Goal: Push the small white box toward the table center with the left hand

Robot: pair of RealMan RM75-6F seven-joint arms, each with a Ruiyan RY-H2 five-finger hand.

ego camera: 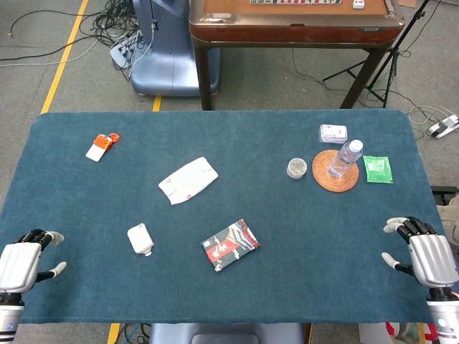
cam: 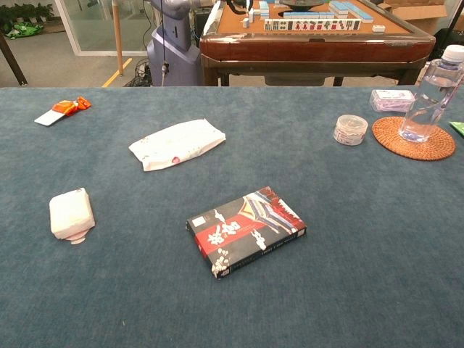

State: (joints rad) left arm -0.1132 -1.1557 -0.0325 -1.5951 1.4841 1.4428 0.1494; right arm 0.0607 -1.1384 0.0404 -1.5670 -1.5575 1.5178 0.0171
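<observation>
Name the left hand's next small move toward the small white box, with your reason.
Probably reach the left hand forward and rightward to the near-left side of the small white rectangular box. The hand rests open at the table's near-left edge, apart from the box, so contact comes before pushing.

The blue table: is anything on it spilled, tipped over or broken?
Nothing stands out. The water bottle stands upright on its woven coaster, and the small white box lies intact near the left hand, untouched.
</observation>
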